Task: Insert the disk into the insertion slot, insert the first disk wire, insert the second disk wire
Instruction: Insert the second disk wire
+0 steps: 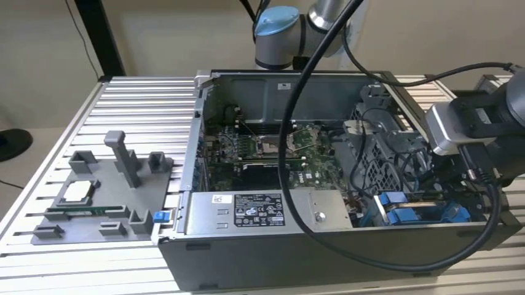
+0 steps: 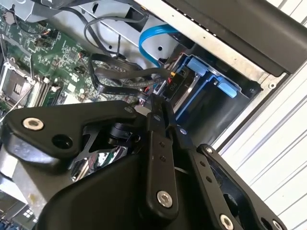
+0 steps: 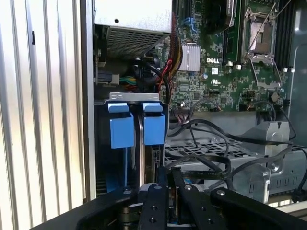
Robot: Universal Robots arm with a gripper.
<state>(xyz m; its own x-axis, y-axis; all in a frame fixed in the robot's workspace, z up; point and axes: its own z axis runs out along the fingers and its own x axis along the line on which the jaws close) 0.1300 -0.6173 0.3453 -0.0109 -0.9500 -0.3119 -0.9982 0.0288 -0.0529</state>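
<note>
Gripper [image 2: 160, 103] fingers pressed together, apparently pinching a black wire connector [image 2: 173, 79] at the disk [image 3: 149, 158] in its blue-railed insertion slot [image 3: 133, 98]. Risk: skewed plug jams; neighbouring blue cable [image 2: 152, 43] snags.

Black cables [image 3: 211, 143] loop across the perforated cage [image 3: 225, 153] just beside the insertion slot [image 3: 132, 124], crowding that side; the case wall [image 3: 88, 96] bounds the other. Above the slot's blue tabs, room is open.

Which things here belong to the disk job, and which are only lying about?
Belonging to the job:
- the disk, in the insertion slot
- black wires
- the claw

Lying about:
- power-supply box
- motherboard
- grey fixture on the table
</note>
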